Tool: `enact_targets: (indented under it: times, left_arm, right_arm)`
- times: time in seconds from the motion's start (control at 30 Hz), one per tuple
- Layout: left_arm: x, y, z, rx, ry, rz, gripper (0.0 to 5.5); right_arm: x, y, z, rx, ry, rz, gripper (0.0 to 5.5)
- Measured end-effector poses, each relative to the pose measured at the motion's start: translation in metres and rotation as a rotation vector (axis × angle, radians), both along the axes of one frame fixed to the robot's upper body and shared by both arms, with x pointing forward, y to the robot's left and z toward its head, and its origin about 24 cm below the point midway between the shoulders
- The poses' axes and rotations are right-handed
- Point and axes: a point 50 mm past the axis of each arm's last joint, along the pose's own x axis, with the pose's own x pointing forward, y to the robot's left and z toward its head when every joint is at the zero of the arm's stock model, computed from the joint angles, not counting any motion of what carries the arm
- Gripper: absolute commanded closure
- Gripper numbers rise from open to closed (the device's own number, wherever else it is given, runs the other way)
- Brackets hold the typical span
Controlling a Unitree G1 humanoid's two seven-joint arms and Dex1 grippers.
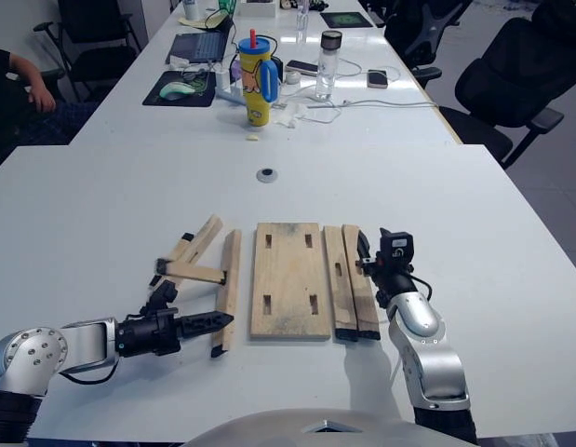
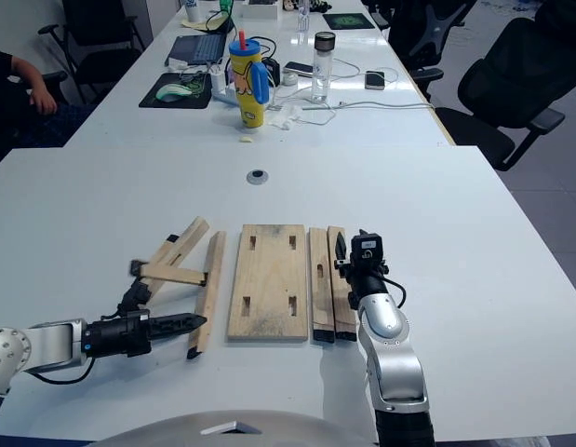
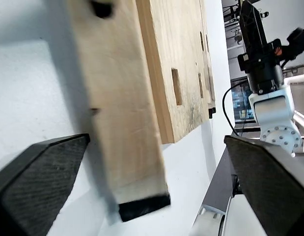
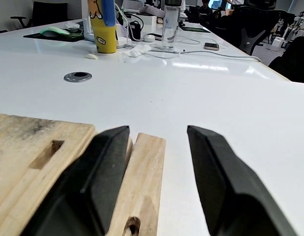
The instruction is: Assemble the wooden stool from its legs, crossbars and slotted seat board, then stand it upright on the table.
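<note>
The slotted seat board (image 1: 288, 279) lies flat in the middle of the white table (image 1: 474, 214). Two legs (image 1: 348, 284) lie side by side against its right edge. My right gripper (image 4: 156, 167) is open, low over their far ends, its fingers (image 4: 107, 177) straddling the outer leg (image 4: 142, 187). Left of the board lies a single leg (image 1: 230, 279), and beyond it a leg with two loose crossbars by it. My left gripper (image 1: 202, 318) is open near the table's front edge, pointing right at the single leg's black-capped near end (image 3: 142, 206), which shows between its fingers (image 3: 39, 182).
A round cable grommet (image 1: 266, 174) sits in the table behind the board. Farther back stand a yellow cup (image 1: 255, 84), a clear bottle (image 1: 328, 65), a laptop (image 1: 199, 47), a mouse pad and cables. Office chairs (image 1: 511, 84) stand off the table's right side.
</note>
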Motion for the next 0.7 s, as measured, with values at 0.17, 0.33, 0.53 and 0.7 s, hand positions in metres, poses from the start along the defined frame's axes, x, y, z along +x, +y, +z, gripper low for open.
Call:
enact_targets:
  times: [0.17, 0.33, 0.53, 0.7]
  left_arm:
    - [0.008, 0.007, 0.006, -0.038, -0.027, 0.051, 0.41]
    - [0.015, -0.004, 0.014, -0.067, -0.081, 0.027, 0.41]
    - [0.021, -0.014, 0.026, -0.080, -0.135, 0.000, 0.41]
    - [0.025, -0.015, 0.029, -0.064, -0.155, -0.006, 0.41]
  right_arm:
    - [0.000, -0.001, 0.000, -0.004, 0.000, 0.000, 3.31]
    - [0.000, 0.001, -0.001, 0.004, 0.002, -0.002, 3.31]
    - [0.000, 0.000, -0.001, 0.004, 0.004, -0.006, 3.31]
    - [0.000, 0.001, -0.002, 0.001, 0.004, -0.010, 3.31]
